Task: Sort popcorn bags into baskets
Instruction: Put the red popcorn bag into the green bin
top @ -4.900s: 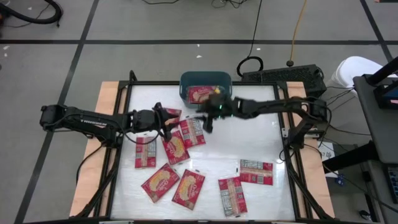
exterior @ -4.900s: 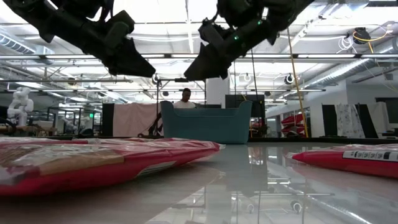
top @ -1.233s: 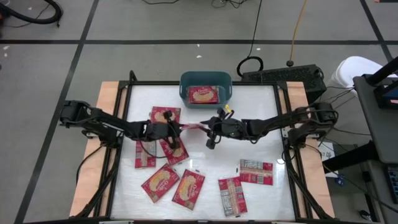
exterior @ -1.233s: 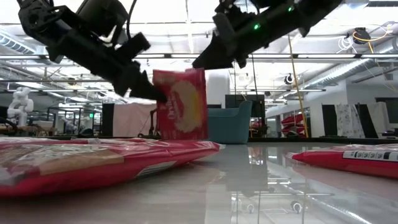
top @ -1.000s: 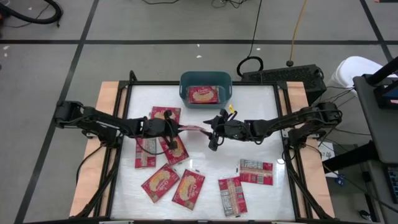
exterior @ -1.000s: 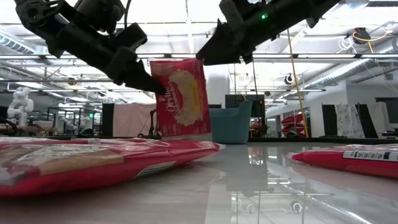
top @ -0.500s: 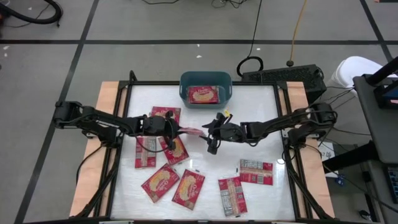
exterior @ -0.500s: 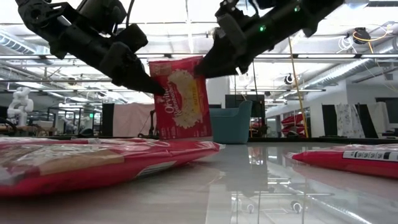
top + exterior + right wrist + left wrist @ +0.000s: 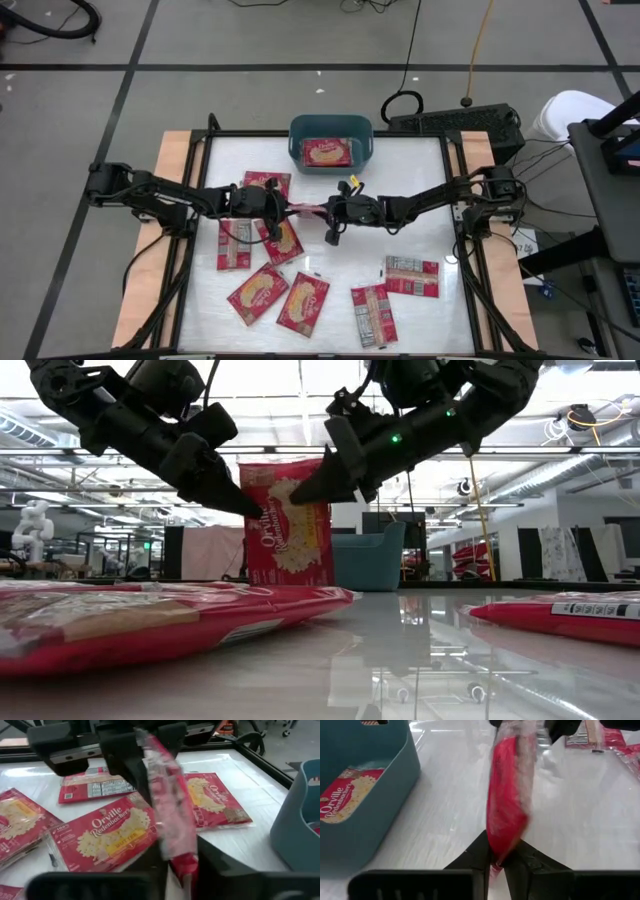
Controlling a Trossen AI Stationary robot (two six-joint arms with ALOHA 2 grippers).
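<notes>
One red popcorn bag [image 9: 290,525] with its yellow picture facing the near edge hangs upright in mid-air over the table's middle, edge-on in the high view [image 9: 308,211]. My left gripper [image 9: 290,210] is shut on its left side and my right gripper [image 9: 326,213] is shut on its right side, and the two face each other. The teal basket [image 9: 296,135] stands at the far edge with one bag [image 9: 328,152] lying flat inside. Several more bags lie flat on the table, such as one [image 9: 266,184] and another [image 9: 257,292]. My left gripper pinches the bag's left edge, in its upper half [image 9: 500,852], between the two fingers. The fingers slant down from the table's left. The bag is lifted clear of the table and hangs upright. My right gripper pinches the bag's upper right edge [image 9: 181,857] between the two fingers. It comes from the table's right, slanting slightly down. The bag stands upright between the two grippers, clear of the table.
Flat bags lie under and left of the held bag [image 9: 281,240], [image 9: 235,245], and along the near side [image 9: 303,303], [image 9: 373,314], [image 9: 412,277]. Bare white table lies between the grippers and the basket [image 9: 365,560].
My right gripper has moved toward the table's near side and slightly down, from above the bag's top onto its upper right edge. The bag, tilted a second ago, now hangs more upright. My left gripper has kept its hold and place.
</notes>
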